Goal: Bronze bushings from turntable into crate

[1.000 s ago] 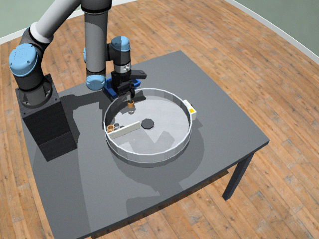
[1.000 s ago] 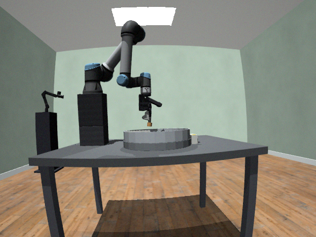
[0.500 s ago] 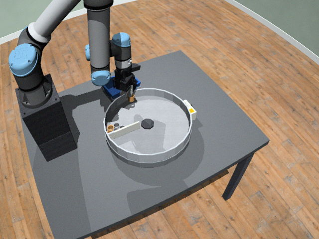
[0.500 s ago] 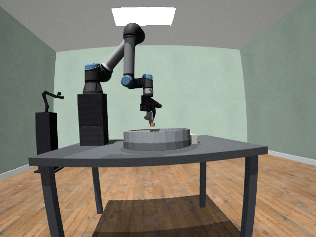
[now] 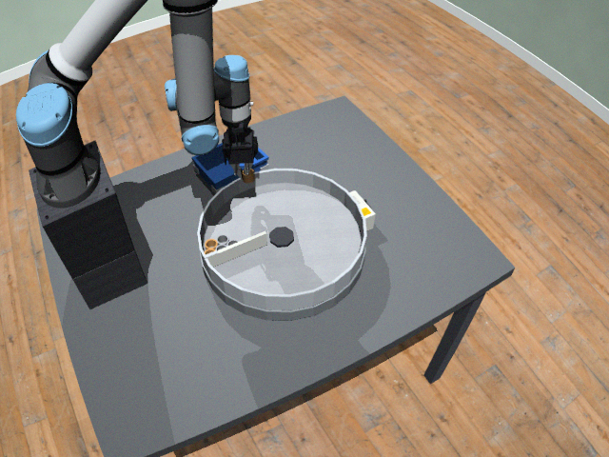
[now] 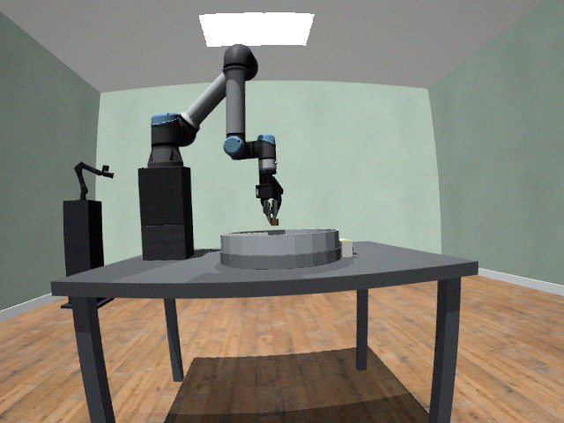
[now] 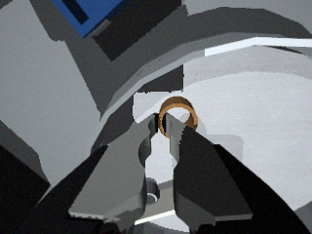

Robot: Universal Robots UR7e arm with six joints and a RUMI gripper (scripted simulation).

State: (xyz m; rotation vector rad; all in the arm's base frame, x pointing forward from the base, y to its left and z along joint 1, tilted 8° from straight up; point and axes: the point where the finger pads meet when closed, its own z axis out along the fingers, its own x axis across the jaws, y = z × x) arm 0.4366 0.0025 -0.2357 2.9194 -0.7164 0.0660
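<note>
My gripper (image 5: pixel 245 171) (image 6: pixel 273 217) (image 7: pixel 161 114) is shut on the wall of a bronze bushing (image 5: pixel 248 176) (image 6: pixel 275 221) (image 7: pixel 181 111) and holds it in the air over the far rim of the turntable (image 5: pixel 314 295) (image 6: pixel 255 255), close to the blue crate (image 5: pixel 212 165) (image 7: pixel 85 15). Another bronze bushing (image 5: pixel 210 244) and steel bushings (image 5: pixel 223 240) stand on the turntable's left side, against a white divider bar (image 5: pixel 241 248). The inside of the crate is mostly hidden by the arm.
A black hub (image 5: pixel 281 236) marks the turntable's centre. A small white box with a yellow label (image 5: pixel 363 210) (image 6: pixel 345 247) sits against its right rim. The arm's black pedestal (image 5: pixel 83 230) (image 6: pixel 165 213) stands at the table's left rear.
</note>
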